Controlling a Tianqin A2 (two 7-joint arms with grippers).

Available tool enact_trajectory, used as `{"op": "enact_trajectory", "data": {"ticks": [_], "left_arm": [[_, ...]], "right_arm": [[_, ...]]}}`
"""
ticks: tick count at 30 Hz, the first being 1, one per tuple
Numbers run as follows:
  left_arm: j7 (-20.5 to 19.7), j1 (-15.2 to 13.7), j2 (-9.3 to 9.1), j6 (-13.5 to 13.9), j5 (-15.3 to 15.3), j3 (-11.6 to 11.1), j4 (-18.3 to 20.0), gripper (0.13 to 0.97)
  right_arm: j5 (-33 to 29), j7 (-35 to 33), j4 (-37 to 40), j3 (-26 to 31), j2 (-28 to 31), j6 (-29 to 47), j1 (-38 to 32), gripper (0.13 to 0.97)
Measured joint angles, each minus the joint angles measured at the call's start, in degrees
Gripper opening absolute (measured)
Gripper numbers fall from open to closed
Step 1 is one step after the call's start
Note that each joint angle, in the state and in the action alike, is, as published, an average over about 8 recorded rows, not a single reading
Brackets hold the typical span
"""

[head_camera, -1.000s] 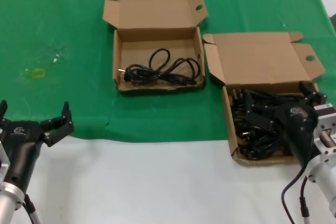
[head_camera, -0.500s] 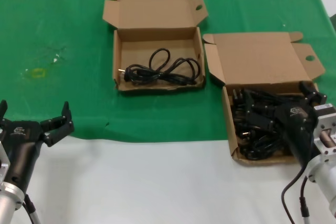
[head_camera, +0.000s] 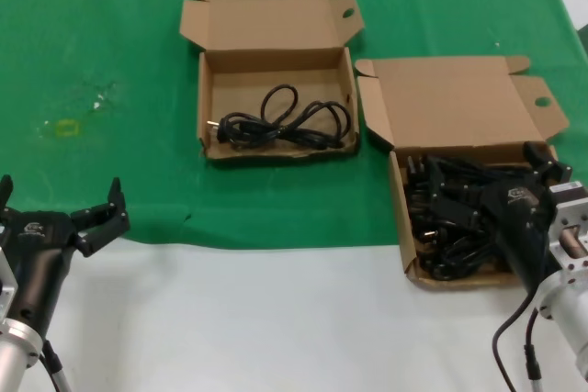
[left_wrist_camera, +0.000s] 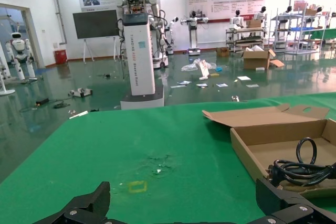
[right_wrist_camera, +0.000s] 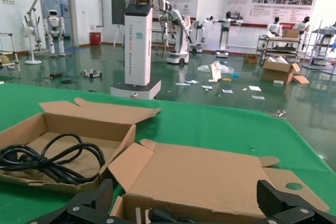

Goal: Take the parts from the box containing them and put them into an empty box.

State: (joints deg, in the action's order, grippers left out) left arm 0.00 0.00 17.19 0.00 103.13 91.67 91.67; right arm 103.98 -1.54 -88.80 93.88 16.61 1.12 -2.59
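From the head camera, you see two open cardboard boxes on a green tabletop (head_camera: 110, 34), whose near strip is white. The far box (head_camera: 276, 103) sits near the middle with its lid folded back and one coiled black cord (head_camera: 280, 122) on its floor. The near box (head_camera: 459, 181) lies to the robot's right, lid back, packed with a tangle of black cords (head_camera: 441, 218). Your right tool (head_camera: 501, 185) sits over that pile, its fingers spread wide above the cords; whether they touch any you cannot tell, since black on black hides the tips. Your left tool (head_camera: 60, 204) waits at the near left edge over the boundary of green and white, fingers wide apart and holding nothing, well apart from both boxes.

From the left wrist camera, you look across the green cloth past the two spread fingertips (left_wrist_camera: 84, 208) of the left tool. The far box (left_wrist_camera: 273, 140) shows off to one side with its cord (left_wrist_camera: 302, 166) looped against the wall nearest the camera. A white robot pedestal (left_wrist_camera: 140, 56) stands beyond the tabletop in a hall.

From the right wrist camera, you see the right tool's fingertips (right_wrist_camera: 294, 208) held wide at the picture's lower edge. The near box's lid (right_wrist_camera: 205, 174) lies flat just beyond them, with an oval hole in a corner tab. The far box (right_wrist_camera: 68, 129) stands beyond, beside it, its single cord (right_wrist_camera: 47, 161) coiled inside.
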Motion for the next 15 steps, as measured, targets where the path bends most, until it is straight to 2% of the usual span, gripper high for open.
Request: {"op": "enact_trajectory", "data": {"ticks": [15], "left_arm": [[0.0,0.0,0.0,0.0,0.0,0.0,0.0,0.966]], "right_arm": [[0.0,0.0,0.0,0.0,0.0,0.0,0.0,0.966]]}}
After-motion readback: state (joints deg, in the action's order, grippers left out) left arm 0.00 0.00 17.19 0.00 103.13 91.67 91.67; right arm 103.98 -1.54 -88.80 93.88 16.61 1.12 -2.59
